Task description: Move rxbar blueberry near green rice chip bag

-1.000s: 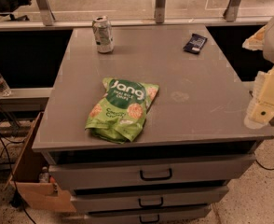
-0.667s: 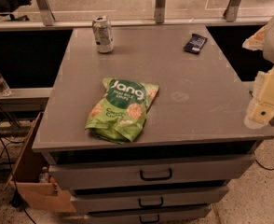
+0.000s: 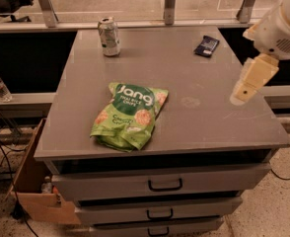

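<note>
Pincer (image 3: 243, 88) hangs by the bench (image 3: 194, 132) edge; open or shut, I cannot tell.
Next it must reach the rxbar blueberry (image 3: 206, 46), well apart from the green rice chip bag (image 3: 129, 115).

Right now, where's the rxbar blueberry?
Camera view: the rxbar blueberry lies near the table's far right corner, level with the can at far left, beyond the green rice chip bag. The claw hovers over the right edge.

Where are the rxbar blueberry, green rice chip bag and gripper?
rxbar blueberry (image 3: 206, 46): camera view, wrapper's middle.
green rice chip bag (image 3: 130, 113): camera view, pouch's middle.
gripper (image 3: 239, 94): camera view, its tip, over the right edge of the table (image 3: 184, 78).
</note>
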